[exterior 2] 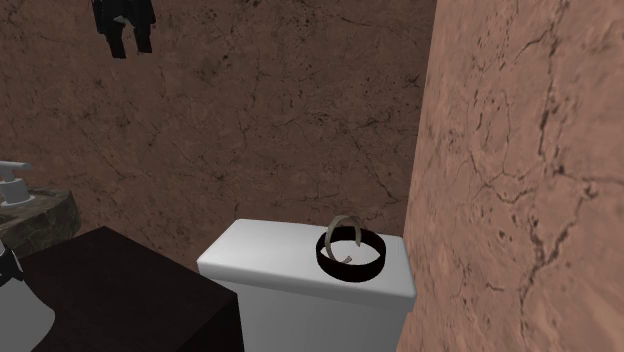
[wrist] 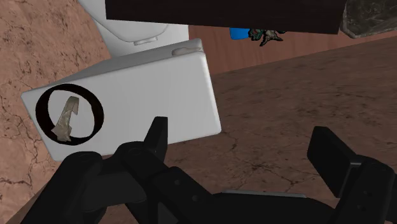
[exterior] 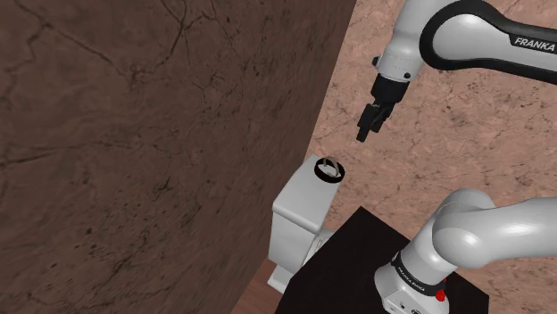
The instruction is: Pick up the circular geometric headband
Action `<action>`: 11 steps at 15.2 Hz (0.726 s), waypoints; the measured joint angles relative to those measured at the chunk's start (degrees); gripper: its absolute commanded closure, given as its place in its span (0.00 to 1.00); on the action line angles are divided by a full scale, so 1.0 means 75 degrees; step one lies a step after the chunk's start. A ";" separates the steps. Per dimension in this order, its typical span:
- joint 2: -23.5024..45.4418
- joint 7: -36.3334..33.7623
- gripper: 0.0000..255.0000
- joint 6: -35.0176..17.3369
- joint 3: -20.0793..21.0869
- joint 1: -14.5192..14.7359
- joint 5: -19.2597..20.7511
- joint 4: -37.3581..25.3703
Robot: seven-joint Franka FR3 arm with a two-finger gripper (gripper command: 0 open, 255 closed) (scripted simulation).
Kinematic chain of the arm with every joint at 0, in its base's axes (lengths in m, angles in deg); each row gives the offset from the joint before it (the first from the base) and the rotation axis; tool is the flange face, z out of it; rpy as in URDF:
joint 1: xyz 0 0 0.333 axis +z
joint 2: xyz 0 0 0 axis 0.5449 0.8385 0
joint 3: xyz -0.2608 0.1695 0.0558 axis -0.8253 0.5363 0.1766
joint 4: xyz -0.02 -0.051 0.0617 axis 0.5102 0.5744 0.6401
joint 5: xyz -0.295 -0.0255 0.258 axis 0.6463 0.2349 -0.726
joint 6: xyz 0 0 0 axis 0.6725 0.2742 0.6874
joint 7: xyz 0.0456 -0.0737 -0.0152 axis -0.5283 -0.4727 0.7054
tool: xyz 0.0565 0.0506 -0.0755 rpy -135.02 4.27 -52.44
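Observation:
The headband (exterior: 328, 168) is a black ring with a pale curved piece inside it. It lies flat on the white toilet tank lid (exterior: 299, 210), at the end close to the pinkish wall. The second exterior view has the headband (exterior 2: 350, 252) on the lid (exterior 2: 260, 258) near that wall. My black gripper (exterior: 366, 129) hangs in the air above and off to the side of the lid, open and holding nothing. In the wrist view its fingers (wrist: 156, 137) stand wide apart, and the headband (wrist: 69, 114) lies beyond and to the side of the gripper (wrist: 242, 143).
A dark brown wall (exterior: 134, 152) stands behind the tank and a pinkish wall (exterior 2: 530, 200) beside it. The dark stand (exterior: 357, 268) sits next to the toilet. A stone counter (exterior 2: 40, 215) carries a soap dispenser (exterior 2: 12, 185). The white toilet bowl (wrist: 137, 22) lies past the tank.

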 measured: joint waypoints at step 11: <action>0.0878 0.1155 0.00 -0.2079 -0.1053 -0.0352 0.0612 0.1110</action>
